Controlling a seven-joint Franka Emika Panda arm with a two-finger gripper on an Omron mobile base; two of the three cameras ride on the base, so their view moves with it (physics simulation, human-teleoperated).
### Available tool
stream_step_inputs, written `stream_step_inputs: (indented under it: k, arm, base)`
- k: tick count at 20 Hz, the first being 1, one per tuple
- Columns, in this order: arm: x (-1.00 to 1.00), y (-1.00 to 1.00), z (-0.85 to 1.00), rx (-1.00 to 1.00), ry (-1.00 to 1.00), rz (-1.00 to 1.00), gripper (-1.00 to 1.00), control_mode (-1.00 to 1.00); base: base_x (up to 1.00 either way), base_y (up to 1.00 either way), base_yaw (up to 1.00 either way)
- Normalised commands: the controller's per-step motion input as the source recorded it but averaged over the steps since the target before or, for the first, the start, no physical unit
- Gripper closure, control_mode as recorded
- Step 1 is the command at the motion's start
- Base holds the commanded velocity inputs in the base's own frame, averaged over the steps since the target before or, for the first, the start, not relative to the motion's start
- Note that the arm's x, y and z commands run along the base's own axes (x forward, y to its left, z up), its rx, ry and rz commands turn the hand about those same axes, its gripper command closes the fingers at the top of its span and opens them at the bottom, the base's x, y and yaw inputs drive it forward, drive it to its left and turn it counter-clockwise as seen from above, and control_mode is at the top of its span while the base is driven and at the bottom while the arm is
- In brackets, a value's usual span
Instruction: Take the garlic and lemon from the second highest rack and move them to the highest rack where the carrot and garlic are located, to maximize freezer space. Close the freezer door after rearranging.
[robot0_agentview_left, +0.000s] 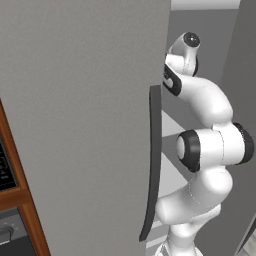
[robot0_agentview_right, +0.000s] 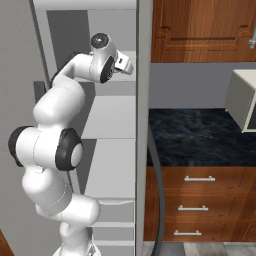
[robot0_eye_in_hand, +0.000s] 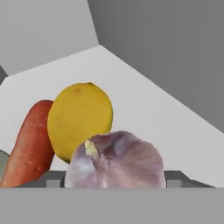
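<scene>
Hand view: garlic (robot0_eye_in_hand: 116, 159) sits closest to the camera on the highest rack (robot0_eye_in_hand: 144, 96), touching the lemon (robot0_eye_in_hand: 79, 120), carrot (robot0_eye_in_hand: 30, 144) alongside. Gripper jaw spread cannot be told. Garlic judged light, papery, lumpy; best pinched across its widest bulb.

The pale grey rack (robot0_eye_in_hand: 144, 105) carries a lemon (robot0_eye_in_hand: 79, 118), a carrot (robot0_eye_in_hand: 30, 144) and a garlic (robot0_eye_in_hand: 116, 162), grouped together.
</scene>
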Motion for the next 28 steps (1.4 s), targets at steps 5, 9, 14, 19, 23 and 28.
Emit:
stream_step_inputs:
  k: [5,9,14,19,23,28]
  arm:
    - [-0.37,0.00,0.02,0.00,0.00,0.00,-1.00,-1.00]
    - [-0.63,0.00,0.10,0.00,0.00,0.00,-1.00,-1.00]
    - [-0.80,0.03,0.05,0.00,-0.09,0.00,-1.00,-1.00]
    - [-0.84,0.06,0.07,0.00,-0.12,0.00,-1.00,-1.00]
    - [-0.80,0.05,0.19,0.00,-0.07,0.00,-1.00,-1.00]
    - [-0.75,0.00,0.19,0.00,0.00,0.00,-1.00,-1.00]
  base:
    - [0.00,0.00,0.00]
    - [0.00,0.00,0.00]
    - [0.00,0.00,0.00]
    - [0.00,0.00,0.00]
    - [0.00,0.00,0.00]
    - [0.00,0.00,0.00]
